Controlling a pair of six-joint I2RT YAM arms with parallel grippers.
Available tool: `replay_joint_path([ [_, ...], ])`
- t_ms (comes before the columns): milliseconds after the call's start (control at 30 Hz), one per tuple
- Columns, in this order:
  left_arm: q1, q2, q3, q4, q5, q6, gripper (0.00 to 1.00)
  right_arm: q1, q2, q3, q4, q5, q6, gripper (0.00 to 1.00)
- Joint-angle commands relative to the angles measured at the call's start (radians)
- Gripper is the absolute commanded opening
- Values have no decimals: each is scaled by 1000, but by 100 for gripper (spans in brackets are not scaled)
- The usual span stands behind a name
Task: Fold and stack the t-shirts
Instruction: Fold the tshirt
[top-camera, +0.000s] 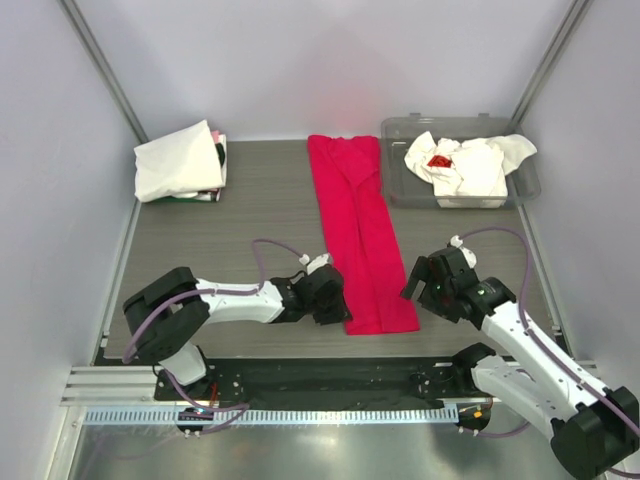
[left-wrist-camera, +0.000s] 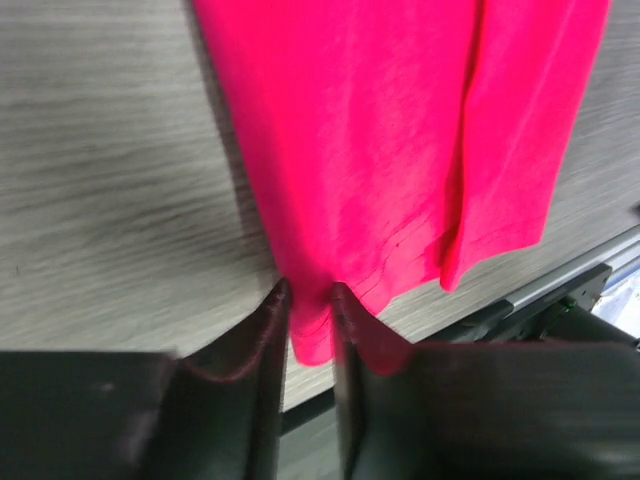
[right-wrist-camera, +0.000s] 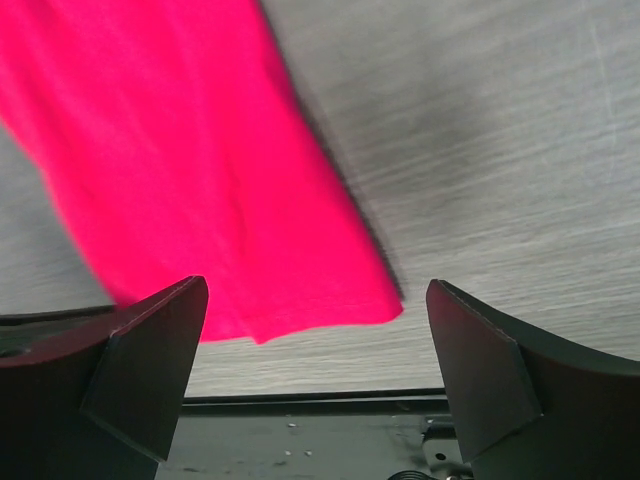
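Note:
A crimson red t-shirt (top-camera: 358, 235), folded into a long strip, lies down the middle of the table from back to near edge. My left gripper (top-camera: 335, 300) is at its near left corner, jaws nearly shut on the hem corner (left-wrist-camera: 312, 335). My right gripper (top-camera: 418, 290) is open just right of the shirt's near right corner (right-wrist-camera: 330, 290), not touching it. White t-shirts (top-camera: 465, 165), one with a small red mark (top-camera: 440, 161), lie crumpled in the tub. A folded white shirt (top-camera: 178, 160) lies at the back left.
The clear grey plastic tub (top-camera: 530, 185) stands at the back right. The folded white shirt rests on a small pile of dark and green items (top-camera: 212, 192). A black strip and metal rail (top-camera: 300, 385) run along the near table edge.

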Motion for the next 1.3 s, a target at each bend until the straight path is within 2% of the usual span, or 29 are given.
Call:
replay_joint_path([
  [0, -5, 0, 37, 49, -51, -14, 22, 5, 23, -41, 54, -30, 31, 96],
  [33, -5, -1, 38, 49, -59, -11, 8, 6, 43, -66, 62, -35, 36, 94],
  [67, -5, -4, 38, 39, -64, -14, 1, 6, 49, -77, 79, -38, 37, 93],
  [200, -13, -96, -6, -14, -111, -66, 0, 29, 83, -138, 140, -93, 57, 78],
  [267, -20, -144, -58, -33, -140, -87, 0, 49, 88, -170, 174, -104, 88, 66],
  [333, -27, -217, -89, -52, -162, -121, 0, 95, 89, -192, 192, -105, 115, 61],
  [500, -63, -358, -181, -168, -240, -205, 0, 247, 109, -209, 246, -79, 229, 61],
  [567, -80, -424, -215, -194, -252, -254, 0, 304, 112, -206, 260, -69, 249, 67],
  [600, -88, -447, -259, -201, -257, -277, 1, 321, 112, -201, 260, -61, 266, 71],
  [700, -118, -515, -325, -201, -262, -346, 10, 384, 98, -189, 249, -30, 296, 73],
  [733, -128, -526, -359, -201, -260, -360, 26, 399, 88, -193, 249, -24, 327, 73],
  [767, -131, -550, -370, -202, -259, -362, 34, 437, 82, -198, 251, -13, 344, 73],
  [800, -135, -558, -379, -202, -259, -363, 48, 456, 77, -204, 255, -9, 364, 72],
  [867, -151, -578, -399, -208, -269, -369, 55, 506, 66, -232, 280, -4, 411, 70],
  [1033, -158, -609, -413, -215, -283, -371, 58, 588, 72, -261, 285, 28, 479, 63],
  [1267, -163, -563, -398, -187, -292, -356, 54, 632, 43, -298, 255, 60, 531, 50],
])
